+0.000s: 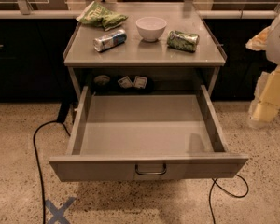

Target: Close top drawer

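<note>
The top drawer (144,134) of the grey cabinet is pulled far out toward me, and its tray looks bare. Its flat front panel (93,168) faces me, with a small dark loop handle (150,170) at its centre. My gripper (269,94) shows as a white and pale yellow shape at the right edge. It hangs to the right of the drawer's right side wall, above the floor, and is apart from the drawer.
On the cabinet top (144,55) lie a green chip bag (101,15), a white bowl (151,28), a silver can on its side (109,40) and a green can (183,40). Small packets (133,82) sit behind the drawer. Black cables (37,162) run over the floor on both sides. A blue tape cross (58,210) marks the floor.
</note>
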`<state>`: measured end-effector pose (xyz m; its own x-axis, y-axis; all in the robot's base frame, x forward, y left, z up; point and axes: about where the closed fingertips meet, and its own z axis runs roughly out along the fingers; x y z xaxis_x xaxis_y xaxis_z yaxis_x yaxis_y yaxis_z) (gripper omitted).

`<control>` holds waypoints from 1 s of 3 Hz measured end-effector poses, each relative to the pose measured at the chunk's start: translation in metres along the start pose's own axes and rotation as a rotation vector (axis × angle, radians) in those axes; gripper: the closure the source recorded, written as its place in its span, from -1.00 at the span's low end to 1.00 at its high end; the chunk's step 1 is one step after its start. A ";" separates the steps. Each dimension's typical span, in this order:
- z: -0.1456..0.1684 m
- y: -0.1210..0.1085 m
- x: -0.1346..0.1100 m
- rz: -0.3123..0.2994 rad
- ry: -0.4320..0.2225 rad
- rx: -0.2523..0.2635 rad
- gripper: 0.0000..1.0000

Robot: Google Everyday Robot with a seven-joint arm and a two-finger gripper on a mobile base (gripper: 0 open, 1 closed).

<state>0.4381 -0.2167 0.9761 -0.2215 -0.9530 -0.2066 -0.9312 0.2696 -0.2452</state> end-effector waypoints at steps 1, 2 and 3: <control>0.000 0.000 0.000 0.000 0.000 0.000 -1.00; 0.030 0.012 -0.001 0.008 -0.033 -0.033 -1.00; 0.097 0.032 0.004 0.019 -0.075 -0.100 -1.00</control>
<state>0.4357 -0.1985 0.8758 -0.2208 -0.9339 -0.2812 -0.9521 0.2689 -0.1455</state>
